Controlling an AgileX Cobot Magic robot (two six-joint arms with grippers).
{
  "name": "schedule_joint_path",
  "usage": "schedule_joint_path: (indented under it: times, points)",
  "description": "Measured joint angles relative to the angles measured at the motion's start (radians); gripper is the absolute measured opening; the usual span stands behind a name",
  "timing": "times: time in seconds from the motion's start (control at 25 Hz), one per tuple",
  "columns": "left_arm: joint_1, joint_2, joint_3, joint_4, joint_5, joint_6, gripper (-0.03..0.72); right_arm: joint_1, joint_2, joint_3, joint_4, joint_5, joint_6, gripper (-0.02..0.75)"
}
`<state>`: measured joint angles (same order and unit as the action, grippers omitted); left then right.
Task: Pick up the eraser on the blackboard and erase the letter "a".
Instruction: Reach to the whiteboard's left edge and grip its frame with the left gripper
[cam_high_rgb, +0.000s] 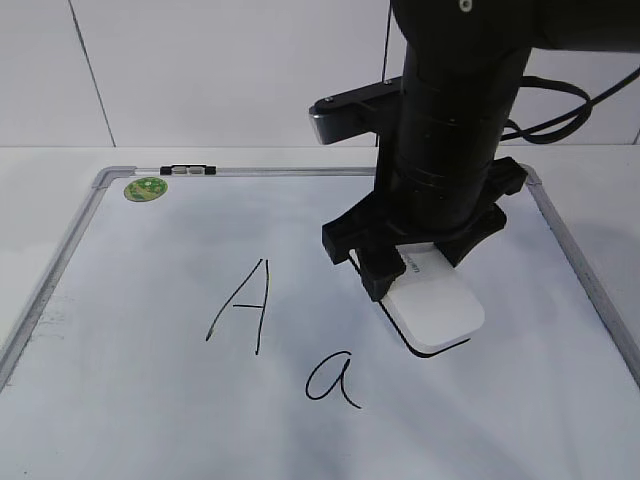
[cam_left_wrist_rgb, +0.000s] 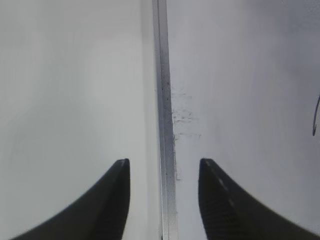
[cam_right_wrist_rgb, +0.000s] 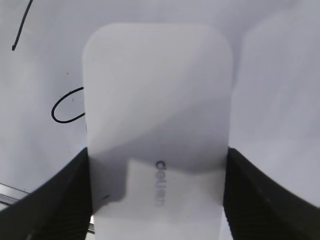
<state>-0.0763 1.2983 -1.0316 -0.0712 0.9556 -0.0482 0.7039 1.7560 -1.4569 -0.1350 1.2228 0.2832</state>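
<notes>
The white eraser (cam_high_rgb: 437, 307) with grey lettering lies on the blackboard (cam_high_rgb: 120, 400), right of and a little above the letter "a" (cam_high_rgb: 333, 379). My right gripper (cam_high_rgb: 415, 268) is shut on the eraser's two long sides; in the right wrist view the eraser (cam_right_wrist_rgb: 157, 125) fills the space between the fingers (cam_right_wrist_rgb: 156, 195). Part of the loop of the "a" (cam_right_wrist_rgb: 67, 107) shows left of the eraser. My left gripper (cam_left_wrist_rgb: 164, 167) is open and empty, over the board's left frame rail (cam_left_wrist_rgb: 162, 100). It does not show in the exterior view.
A taller capital "A" (cam_high_rgb: 243, 302) is written left of the eraser. A green round magnet (cam_high_rgb: 146, 188) and a black-and-white clip (cam_high_rgb: 187, 170) sit at the board's far left corner. The right arm's body hides the board's far right part.
</notes>
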Motion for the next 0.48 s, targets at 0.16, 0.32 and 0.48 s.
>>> schedule_joint_path:
  times: [0.16,0.32,0.48]
  points:
    - [0.000,0.139,-0.067,-0.006,-0.002,0.000,0.468,0.000,0.000,0.000,0.000,0.000,0.000,0.550]
    - [0.000,0.265,-0.117,-0.006,-0.006,0.000,0.476,0.000,0.000,0.000,-0.001,0.000,0.000,0.550]
    - [0.000,0.373,-0.150,-0.006,-0.010,0.000,0.456,0.000,0.000,0.000,-0.001,0.000,0.000,0.550]
